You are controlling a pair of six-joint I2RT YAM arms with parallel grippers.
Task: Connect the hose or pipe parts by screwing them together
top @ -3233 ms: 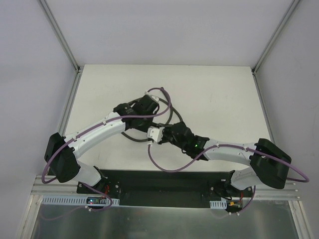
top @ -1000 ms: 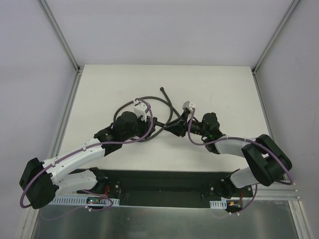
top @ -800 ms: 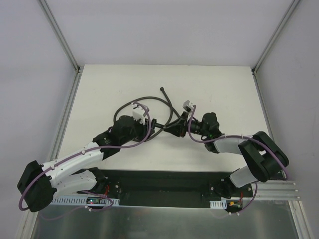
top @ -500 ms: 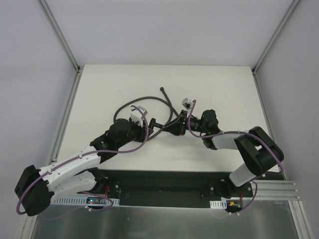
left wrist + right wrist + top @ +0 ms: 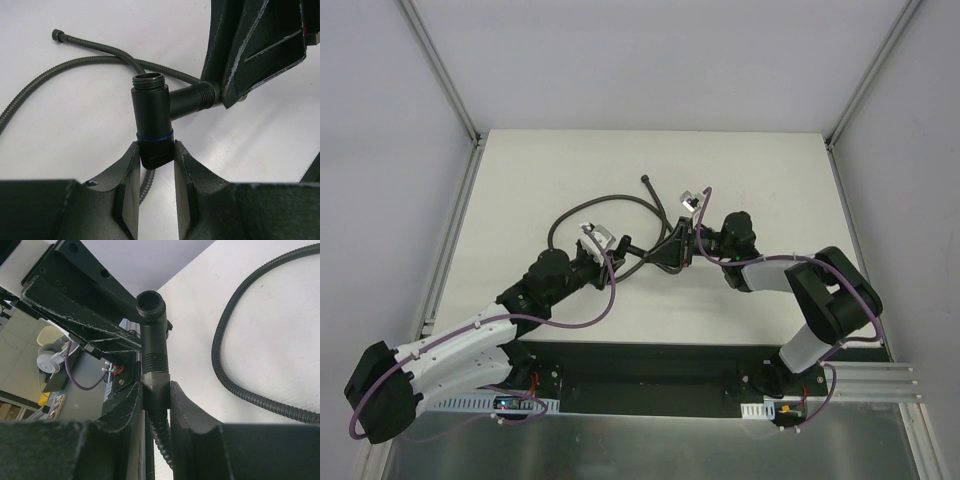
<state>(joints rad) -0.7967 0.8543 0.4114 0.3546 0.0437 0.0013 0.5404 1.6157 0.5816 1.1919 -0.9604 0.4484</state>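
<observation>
Top view: in the past second both arms shifted slightly while my left end effector (image 5: 623, 246) and right end effector (image 5: 672, 250) stayed meeting mid-desk; hose (image 5: 610, 201) loops toward the far edge. Left wrist: closed tight on tee fitting (image 5: 152, 125). Right wrist: closed on hose nut (image 5: 155, 376), apparently threading in. No containers.

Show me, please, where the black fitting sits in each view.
Top external: black fitting, mid-picture.
Left wrist: fitting, centre, in the left gripper.
Right wrist: fitting, upper centre-left, above the hose end in the right gripper.
Shared landmark: grey hose.
</observation>
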